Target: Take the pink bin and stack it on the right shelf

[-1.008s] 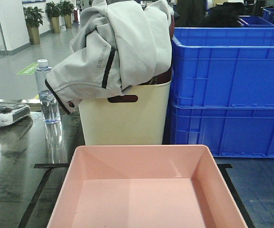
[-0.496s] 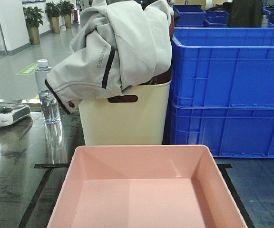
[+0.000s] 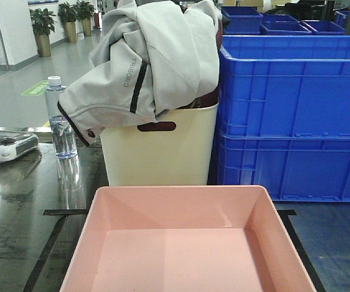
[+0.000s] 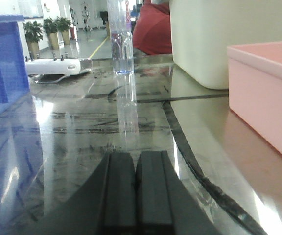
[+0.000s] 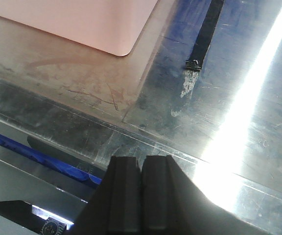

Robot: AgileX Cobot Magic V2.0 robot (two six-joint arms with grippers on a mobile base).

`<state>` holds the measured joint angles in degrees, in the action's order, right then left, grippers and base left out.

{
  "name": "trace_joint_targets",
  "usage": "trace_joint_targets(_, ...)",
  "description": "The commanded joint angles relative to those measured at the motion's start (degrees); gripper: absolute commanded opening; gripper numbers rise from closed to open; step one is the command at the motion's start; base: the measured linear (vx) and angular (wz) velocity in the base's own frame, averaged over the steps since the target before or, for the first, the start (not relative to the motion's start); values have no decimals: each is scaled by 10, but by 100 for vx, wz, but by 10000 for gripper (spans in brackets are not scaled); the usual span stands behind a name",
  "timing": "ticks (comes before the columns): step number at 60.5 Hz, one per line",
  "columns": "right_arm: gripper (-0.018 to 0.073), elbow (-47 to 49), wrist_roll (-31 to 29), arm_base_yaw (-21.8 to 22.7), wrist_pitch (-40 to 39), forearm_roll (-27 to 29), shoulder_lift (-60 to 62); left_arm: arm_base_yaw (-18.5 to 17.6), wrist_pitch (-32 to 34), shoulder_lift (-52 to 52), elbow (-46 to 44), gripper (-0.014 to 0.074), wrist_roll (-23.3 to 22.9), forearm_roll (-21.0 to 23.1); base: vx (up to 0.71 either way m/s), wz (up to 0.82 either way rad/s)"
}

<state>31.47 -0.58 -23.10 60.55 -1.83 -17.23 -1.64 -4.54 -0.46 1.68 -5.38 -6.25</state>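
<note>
Here, the left arm is moving and the right arm waiting beside the shallow pale pink plastic bin (image 3: 187, 243), left end effector (image 4: 137, 191) and right end effector (image 5: 141, 196) pressed together; reaching and spreading for the rim looks next.

Table (image 3: 17, 231) — pink bin (image 3: 181, 243), bottle (image 3: 58, 118).

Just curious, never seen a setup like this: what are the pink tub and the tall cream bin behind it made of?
The pink bin looks like moulded plastic, smooth and slightly glossy, with a faint sheen on its inner wall. The cream bin also seems plastic, more matte, with a cut-out handle slot.
</note>
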Motion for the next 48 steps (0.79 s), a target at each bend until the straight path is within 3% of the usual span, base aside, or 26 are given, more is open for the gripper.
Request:
trace_joint_targets(1,-12,13,-2,3,-37,-7,-4,1,67,-13,8,-6,-4,8,0,0)
trace_joint_targets(19,-12,13,-2,3,-37,-7,-4,8,69,-13,8,-6,-5,7,0,0)
trace_joint_targets(31,-12,13,-2,3,-35,-8,-4,46,69,-13,8,-6,-5,7,0,0)
trace_joint_targets(48,-12,13,-2,3,-34,-7,-4,45,69,-11,8,-6,-5,7,0,0)
